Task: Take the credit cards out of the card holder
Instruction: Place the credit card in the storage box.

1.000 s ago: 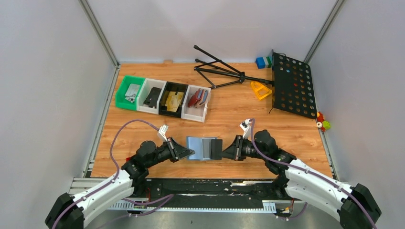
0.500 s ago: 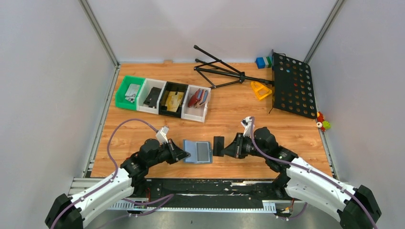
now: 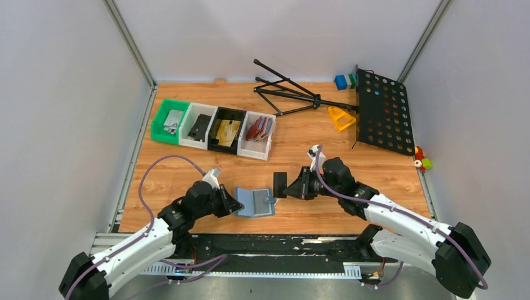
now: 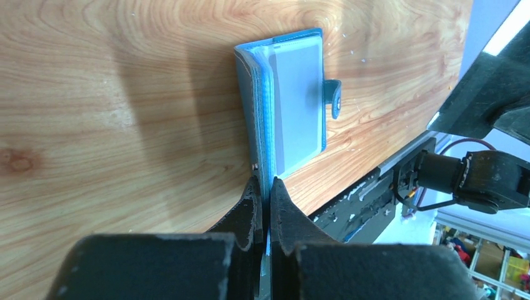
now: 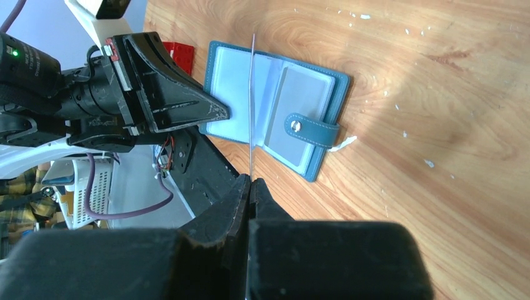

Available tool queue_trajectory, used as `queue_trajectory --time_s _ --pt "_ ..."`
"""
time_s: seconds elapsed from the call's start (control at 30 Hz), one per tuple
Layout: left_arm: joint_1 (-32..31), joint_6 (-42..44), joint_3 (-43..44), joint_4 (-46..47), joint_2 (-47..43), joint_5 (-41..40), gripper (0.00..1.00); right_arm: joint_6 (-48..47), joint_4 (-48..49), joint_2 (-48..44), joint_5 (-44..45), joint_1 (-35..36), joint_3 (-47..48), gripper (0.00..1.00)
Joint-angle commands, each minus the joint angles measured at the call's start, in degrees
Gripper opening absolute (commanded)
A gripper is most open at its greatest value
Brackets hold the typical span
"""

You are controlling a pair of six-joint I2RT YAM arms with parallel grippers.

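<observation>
Lower centre-left in the overhead view, the left gripper point(image 3: 235, 204) is pinched shut on the left edge of the slate-blue soft bifold card holder point(image 3: 257, 203), which is held open with its left cover tilted up. A clear plastic sleeve point(image 4: 299, 106) sits in its right half, long axis parallel to the spine. Just up and right, clear of the holder, the right gripper point(image 3: 289, 187) is clamped on a thin dark card point(image 3: 279, 185). That arm is nearer the snap strap point(image 5: 312, 129) side.
</observation>
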Motion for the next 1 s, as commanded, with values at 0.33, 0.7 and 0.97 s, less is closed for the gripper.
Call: queue_trajectory --time_s 0.33,0.7,0.97 --pt "0.3 2.1 3.2 -14.7 -4.3 -10.0 0.00 -1.4 11.0 25.2 -1.3 -0.2 20.9 0.00" --pt "0.3 3.9 6.6 -20.4 -7.3 -14.5 0.00 1.1 17.3 48.3 -4.1 -0.2 40.8 0.00" --pt "0.7 5.0 12.4 -28.3 -5.2 -20.8 0.00 1.3 20.6 56.0 -4.4 0.0 49.8 0.00"
